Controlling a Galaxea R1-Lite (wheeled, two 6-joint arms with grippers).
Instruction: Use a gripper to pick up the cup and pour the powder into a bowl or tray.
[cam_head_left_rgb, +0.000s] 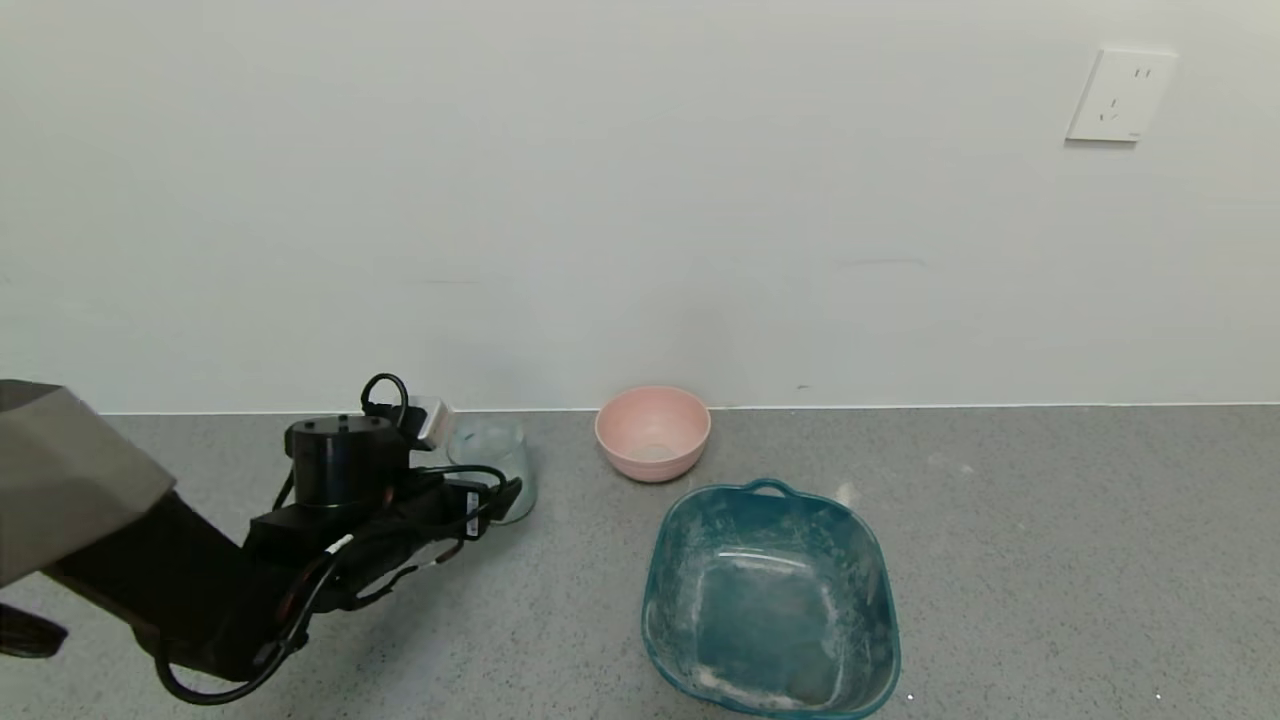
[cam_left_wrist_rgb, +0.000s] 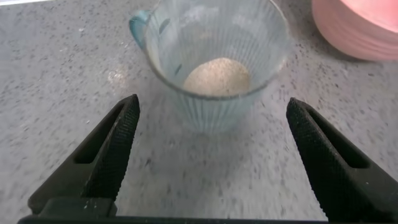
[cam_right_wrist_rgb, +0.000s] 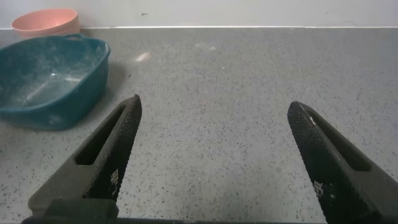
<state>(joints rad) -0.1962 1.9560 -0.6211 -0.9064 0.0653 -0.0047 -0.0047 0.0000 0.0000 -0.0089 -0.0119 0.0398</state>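
Observation:
The clear ribbed cup (cam_head_left_rgb: 497, 470) stands upright on the grey counter, left of the pink bowl (cam_head_left_rgb: 653, 432). In the left wrist view the cup (cam_left_wrist_rgb: 217, 74) holds a small heap of whitish powder (cam_left_wrist_rgb: 217, 76). My left gripper (cam_head_left_rgb: 505, 495) is open just in front of the cup, fingers (cam_left_wrist_rgb: 118, 140) spread wider than it, the cup a little beyond the tips. The teal tray (cam_head_left_rgb: 770, 600) sits in front of the bowl, smeared with white dust. My right gripper (cam_right_wrist_rgb: 212, 109) is open over bare counter; it is out of the head view.
The wall runs close behind the cup and bowl. The pink bowl's rim (cam_left_wrist_rgb: 360, 34) shows beside the cup in the left wrist view. The tray (cam_right_wrist_rgb: 50, 81) and bowl (cam_right_wrist_rgb: 46, 20) lie off to one side in the right wrist view.

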